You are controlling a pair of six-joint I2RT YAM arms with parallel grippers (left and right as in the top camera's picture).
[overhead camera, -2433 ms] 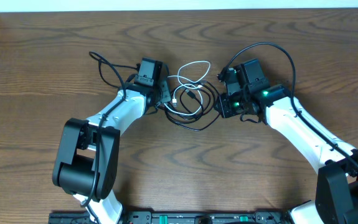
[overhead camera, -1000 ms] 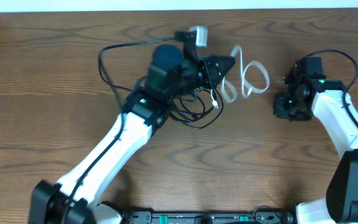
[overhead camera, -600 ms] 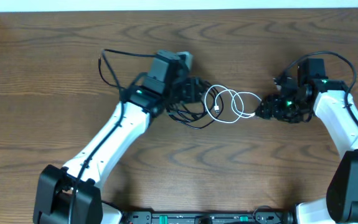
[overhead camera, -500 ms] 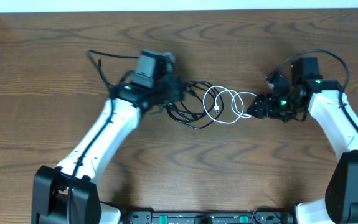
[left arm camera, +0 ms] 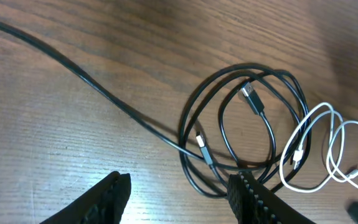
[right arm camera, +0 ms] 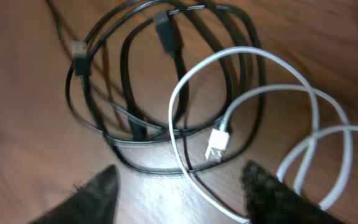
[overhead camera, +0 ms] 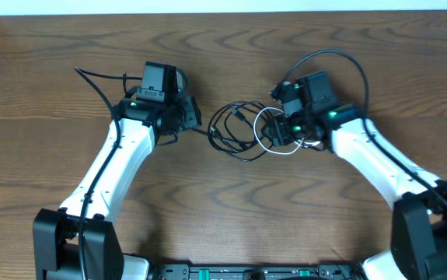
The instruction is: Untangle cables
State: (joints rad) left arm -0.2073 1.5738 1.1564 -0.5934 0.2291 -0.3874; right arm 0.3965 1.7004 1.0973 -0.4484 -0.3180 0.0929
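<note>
The black cable lies coiled on the table at centre. The white cable lies looped on its right side and overlaps it. My left gripper is open and empty, just left of the black coil. In the left wrist view the open left gripper sits short of the black cable, with the white cable beyond. My right gripper is open over the white loops. In the right wrist view the right gripper straddles a strand of the white cable beside the black cable.
A thin black strand runs from the coil toward the upper left of the left wrist view. The arms' own thicker cables arc behind each wrist. The wooden table's far edge meets a white wall.
My left gripper has drawn back to the left, away from the black coil. My right gripper has moved left over the white loops, which now lie closer against the black coil.
</note>
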